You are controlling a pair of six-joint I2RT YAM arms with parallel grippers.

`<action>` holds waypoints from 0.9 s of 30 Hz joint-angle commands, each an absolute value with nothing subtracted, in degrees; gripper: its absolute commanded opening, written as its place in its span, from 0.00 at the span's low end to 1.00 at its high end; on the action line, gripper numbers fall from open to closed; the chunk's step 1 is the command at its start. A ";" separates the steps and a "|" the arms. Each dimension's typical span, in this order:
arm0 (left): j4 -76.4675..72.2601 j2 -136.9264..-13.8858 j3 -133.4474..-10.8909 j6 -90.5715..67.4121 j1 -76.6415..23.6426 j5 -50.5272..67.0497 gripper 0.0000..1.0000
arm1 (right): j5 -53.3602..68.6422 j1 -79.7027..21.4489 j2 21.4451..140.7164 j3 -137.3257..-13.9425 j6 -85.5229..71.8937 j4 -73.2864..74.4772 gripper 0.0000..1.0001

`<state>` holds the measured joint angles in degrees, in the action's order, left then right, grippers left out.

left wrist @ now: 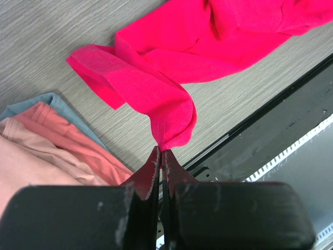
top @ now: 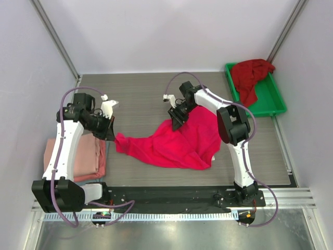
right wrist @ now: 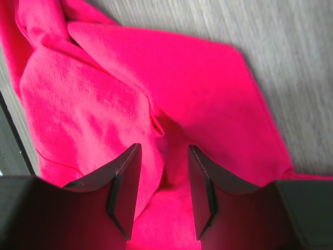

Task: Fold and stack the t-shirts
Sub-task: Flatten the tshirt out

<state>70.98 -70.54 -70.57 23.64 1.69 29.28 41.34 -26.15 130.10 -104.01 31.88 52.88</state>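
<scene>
White walls [top: 156,31] box in a grey wood-grain table [top: 140,94] with a black rail along its lower edge. The bright pinkish-red t-shirt [top: 177,143] sprawls crumpled across the middle of the frame. A folded salmon-pink stack [top: 78,156] lies at the lower left. A green tray [top: 273,101] at the upper right holds a bunched crimson t-shirt [top: 250,75]. The right gripper [right wrist: 164,172] is spread apart, straddling a ridge of the bright shirt's upper edge. The left gripper [left wrist: 160,156] is pressed together, pinching that shirt's left corner
</scene>
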 commanded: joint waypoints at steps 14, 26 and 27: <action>69.52 -70.40 -70.58 22.59 2.72 30.50 0.01 | 44.21 -28.04 130.78 -107.67 34.36 55.90 0.20; 69.26 -73.21 -83.81 22.94 2.81 29.44 0.00 | 26.42 -26.37 112.78 -115.90 35.41 55.55 0.01; 69.61 -74.26 -85.94 22.85 2.81 29.01 0.00 | 24.02 -26.19 108.59 -116.97 36.29 55.46 0.01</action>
<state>71.07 -73.49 -78.22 22.92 2.39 28.93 32.84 -27.29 123.79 -109.14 34.41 56.80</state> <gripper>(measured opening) 0.005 0.036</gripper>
